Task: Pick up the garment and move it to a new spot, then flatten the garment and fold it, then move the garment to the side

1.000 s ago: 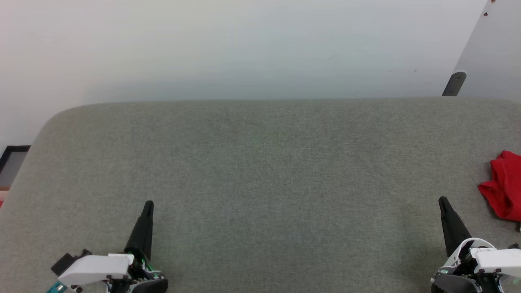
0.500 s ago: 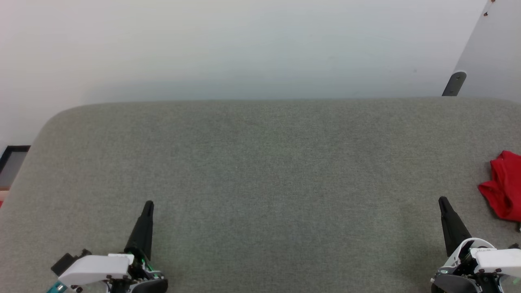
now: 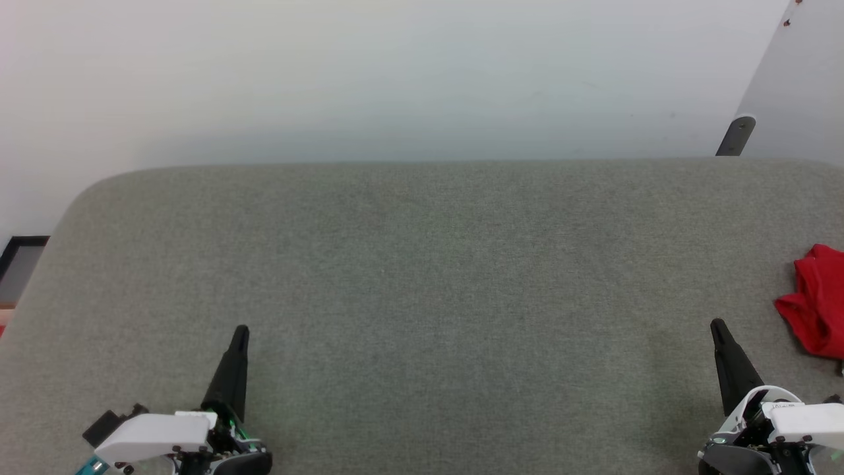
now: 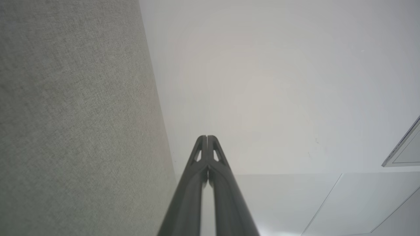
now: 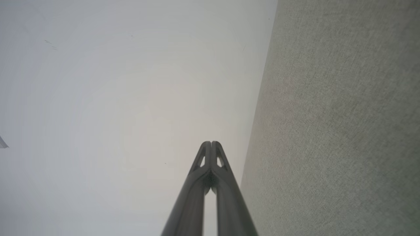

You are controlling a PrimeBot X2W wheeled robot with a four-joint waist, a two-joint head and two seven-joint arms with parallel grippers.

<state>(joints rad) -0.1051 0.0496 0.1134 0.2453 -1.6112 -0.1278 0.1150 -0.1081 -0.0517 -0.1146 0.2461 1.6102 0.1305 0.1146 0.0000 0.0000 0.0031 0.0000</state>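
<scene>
Red garment point(image 3: 816, 305) bunched at 3 o'clock on grey tabletop point(image 3: 422, 264), cut by frame edge; L gripper point(image 3: 241, 332) at 7, R gripper point(image 3: 716, 326) at 5, both w/ jaws pressed together, empty, clear of garment.

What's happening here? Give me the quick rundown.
Nothing is being handled right now. The left gripper and the right gripper sit low at the near corners of the grey padded surface, jaws shut and empty. The garment, a crumpled red heap, lies at the right edge of the head view, just past the right gripper and apart from it. The pick-up has not yet begun.
</scene>
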